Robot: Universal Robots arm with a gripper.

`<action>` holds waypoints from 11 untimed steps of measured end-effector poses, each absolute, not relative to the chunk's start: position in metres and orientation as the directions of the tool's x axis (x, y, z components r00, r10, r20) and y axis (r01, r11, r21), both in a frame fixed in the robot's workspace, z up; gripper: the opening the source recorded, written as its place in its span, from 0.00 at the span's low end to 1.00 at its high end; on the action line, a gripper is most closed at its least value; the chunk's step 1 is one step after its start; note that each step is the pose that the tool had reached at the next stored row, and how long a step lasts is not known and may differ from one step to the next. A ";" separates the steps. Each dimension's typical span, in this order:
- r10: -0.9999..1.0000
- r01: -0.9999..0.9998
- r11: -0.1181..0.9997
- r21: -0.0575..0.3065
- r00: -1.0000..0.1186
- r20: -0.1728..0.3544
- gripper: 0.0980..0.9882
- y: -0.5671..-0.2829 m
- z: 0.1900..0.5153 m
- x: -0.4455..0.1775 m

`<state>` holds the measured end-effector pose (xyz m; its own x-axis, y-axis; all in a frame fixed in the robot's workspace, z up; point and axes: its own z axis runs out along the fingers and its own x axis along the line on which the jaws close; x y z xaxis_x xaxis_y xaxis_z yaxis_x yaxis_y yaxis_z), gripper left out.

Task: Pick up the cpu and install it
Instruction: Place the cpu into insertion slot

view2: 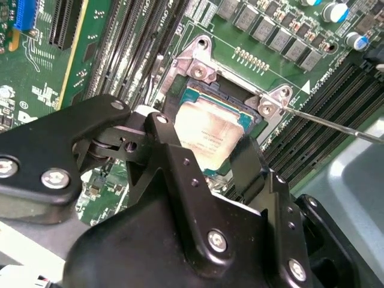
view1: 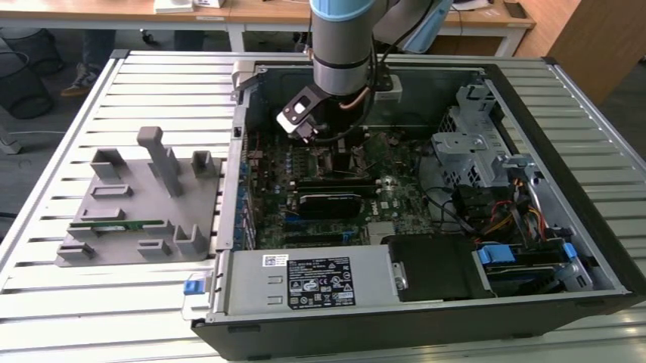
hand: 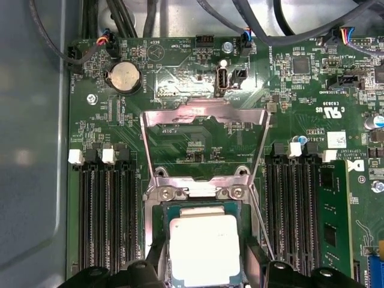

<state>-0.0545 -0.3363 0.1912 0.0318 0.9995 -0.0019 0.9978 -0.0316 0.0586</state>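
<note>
1. We see a slatted metal table (view1: 60, 302) that carries everything in the exterior view.
2. An open computer case (view1: 404, 336) lies on it, towards the exterior view's right.
3. The arm (view1: 343, 45) comes down from above into the far half of the case.
4. A grey fixture tray (view1: 91, 253) sits on the table at the exterior view's left, just beside the case, with a green memory stick (view1: 116, 224) lying in it.
5. The motherboard (hand: 300, 96) covers the case floor, with banks of black memory slots (hand: 108, 210) on both sides of the socket (hand: 198, 191).
6. The socket's metal load plate (hand: 204, 113) is swung open and lies back over the board.
7. The gripper (view2: 206, 141) hangs low over the socket. Its two black fingers (view2: 165, 141) are drawn in narrow against opposite edges of the cpu, clasping it.
8. The cpu (hand: 204, 240) sits inside the socket frame, silvery top up, between the fingers in both wrist views.
9. A round coin battery (hand: 123, 76) sits on the board, well apart from the socket.
</note>
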 end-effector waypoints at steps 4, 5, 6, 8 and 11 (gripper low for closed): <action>0.999 0.998 -0.032 0.059 0.032 -0.002 0.59 -0.336 0.192 -0.055; 0.999 0.998 -0.032 0.059 0.032 -0.002 0.59 -0.336 0.192 -0.055; 0.999 0.998 -0.032 0.059 0.032 -0.002 0.59 -0.336 0.192 -0.055; 0.999 0.998 -0.032 0.058 0.032 -0.002 0.58 -0.336 0.193 -0.055; 0.999 0.998 -0.032 0.058 0.032 -0.001 0.50 -0.336 0.196 -0.055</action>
